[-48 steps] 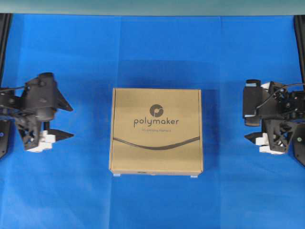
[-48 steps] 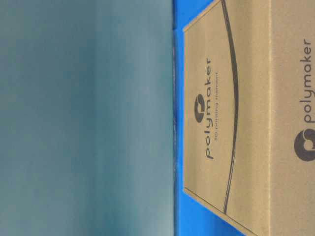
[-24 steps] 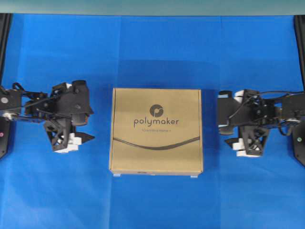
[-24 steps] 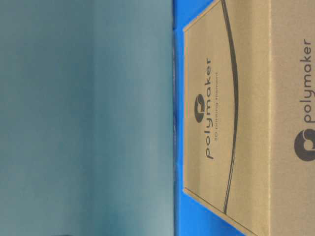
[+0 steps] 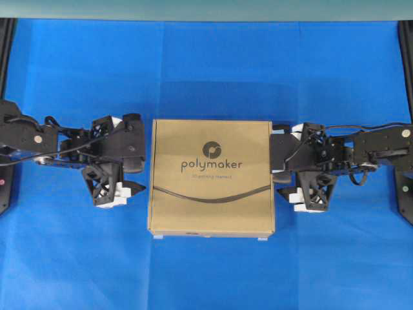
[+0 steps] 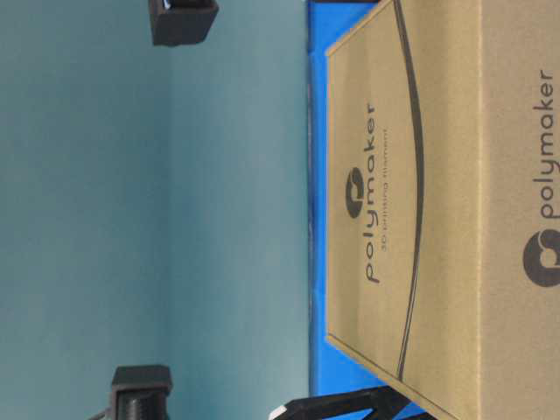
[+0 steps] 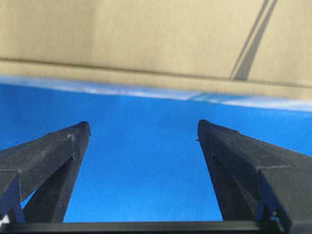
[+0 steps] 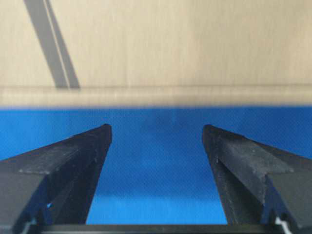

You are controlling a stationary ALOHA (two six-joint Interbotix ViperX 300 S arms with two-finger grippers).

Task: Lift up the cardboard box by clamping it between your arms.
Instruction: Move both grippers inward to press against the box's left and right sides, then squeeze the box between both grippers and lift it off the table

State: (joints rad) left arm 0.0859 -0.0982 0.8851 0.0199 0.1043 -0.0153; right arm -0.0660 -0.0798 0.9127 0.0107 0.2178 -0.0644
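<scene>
The cardboard box [image 5: 211,177] lies flat on the blue cloth, tan with a dark "polymaker" logo on top; it also shows in the table-level view [image 6: 437,210]. My left gripper [image 5: 143,169] stands open close beside its left side. My right gripper [image 5: 277,171] stands open close beside its right side. In the left wrist view the open fingers [image 7: 143,124] face the box wall [image 7: 146,39] across a strip of cloth. The right wrist view shows the same: gripper [image 8: 156,127] open, box wall [image 8: 170,44] just ahead. Nothing lies between either pair of fingers.
Blue cloth [image 5: 206,271] covers the table. Black frame posts stand at the far corners [image 5: 6,51] [image 5: 406,51], with a teal wall [image 5: 206,10] behind. Black arm parts [image 6: 182,19] [image 6: 140,394] enter the table-level view at its top and bottom edges.
Both arms have reached inward from the table's sides to the box's left and right sides. Arm parts have come into the table-level view. The box has not moved.
</scene>
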